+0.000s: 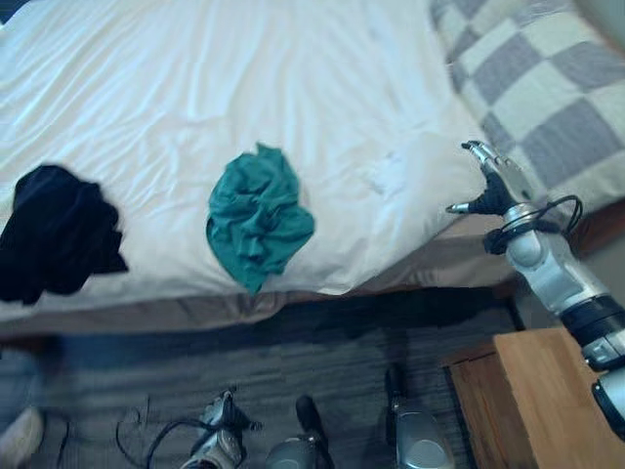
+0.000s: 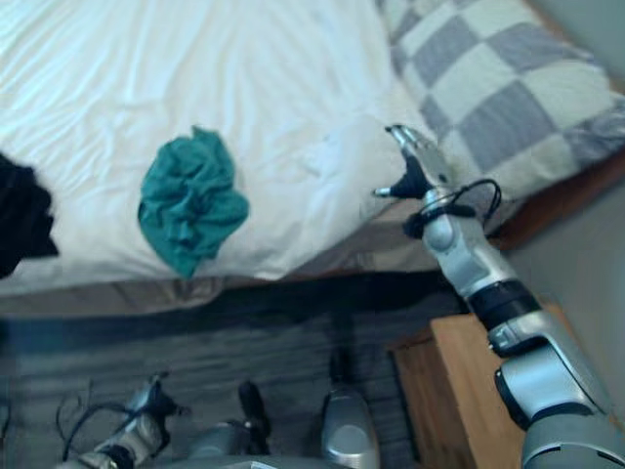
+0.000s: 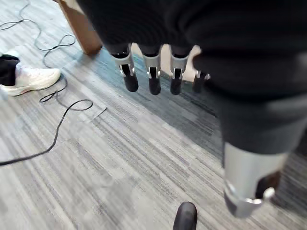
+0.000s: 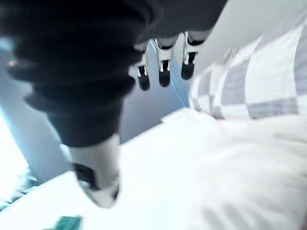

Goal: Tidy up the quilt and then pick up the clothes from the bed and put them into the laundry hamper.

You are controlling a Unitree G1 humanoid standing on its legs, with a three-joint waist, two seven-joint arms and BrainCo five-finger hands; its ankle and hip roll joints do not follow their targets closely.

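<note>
A crumpled teal garment [image 1: 259,217] lies mid-bed near the front edge of the white sheet [image 1: 195,88]. A black garment [image 1: 54,233] sits at the bed's left front edge. The grey-and-cream checked quilt [image 1: 552,88] is bunched at the right side of the bed. My right hand [image 1: 494,184] hovers open above the bed's front right corner, just left of the quilt's edge and touching nothing; its straight fingers [image 4: 164,72] point over the sheet toward the bed's far side. My left hand [image 1: 223,430] hangs low over the floor, its fingers [image 3: 153,79] straight and empty.
A wooden nightstand [image 1: 542,401] stands at the lower right, close to my right arm. Grey striped carpet [image 3: 120,158] runs before the bed. A person's white shoe [image 3: 31,79] and loose cables lie on the floor at the left, near a wooden leg [image 3: 79,26].
</note>
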